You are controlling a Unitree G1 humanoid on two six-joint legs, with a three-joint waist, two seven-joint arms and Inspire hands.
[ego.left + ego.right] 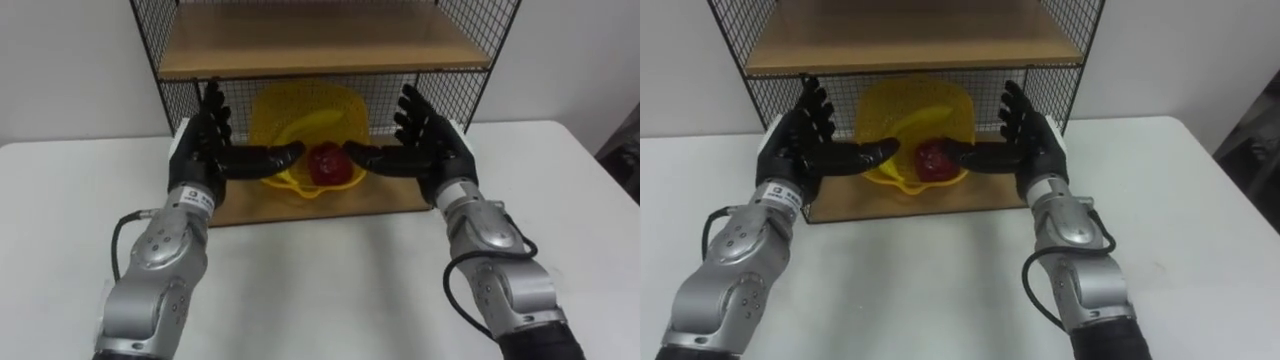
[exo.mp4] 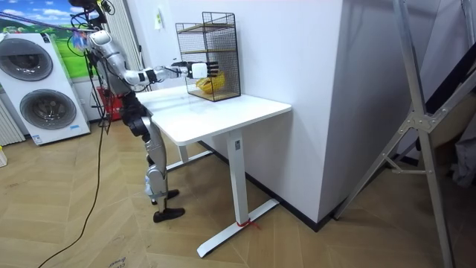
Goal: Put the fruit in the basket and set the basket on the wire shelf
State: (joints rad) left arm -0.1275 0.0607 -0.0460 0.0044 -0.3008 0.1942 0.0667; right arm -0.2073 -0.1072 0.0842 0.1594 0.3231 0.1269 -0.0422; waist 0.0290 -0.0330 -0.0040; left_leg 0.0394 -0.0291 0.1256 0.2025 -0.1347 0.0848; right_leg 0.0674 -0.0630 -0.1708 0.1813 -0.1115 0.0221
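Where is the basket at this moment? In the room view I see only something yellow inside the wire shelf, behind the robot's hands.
Observer: The yellow basket stands on the lower board of the wire shelf.
Operator: Is the fruit inside it?
Observer: Yes. A red fruit lies in it near the front rim, with a yellow fruit, perhaps a banana, behind it.
Operator: Do the hands grip the basket?
Observer: No. The left hand and right hand are open at its two sides, fingers pointing forward and thumbs pointing inward. I cannot tell whether the thumbs touch it.
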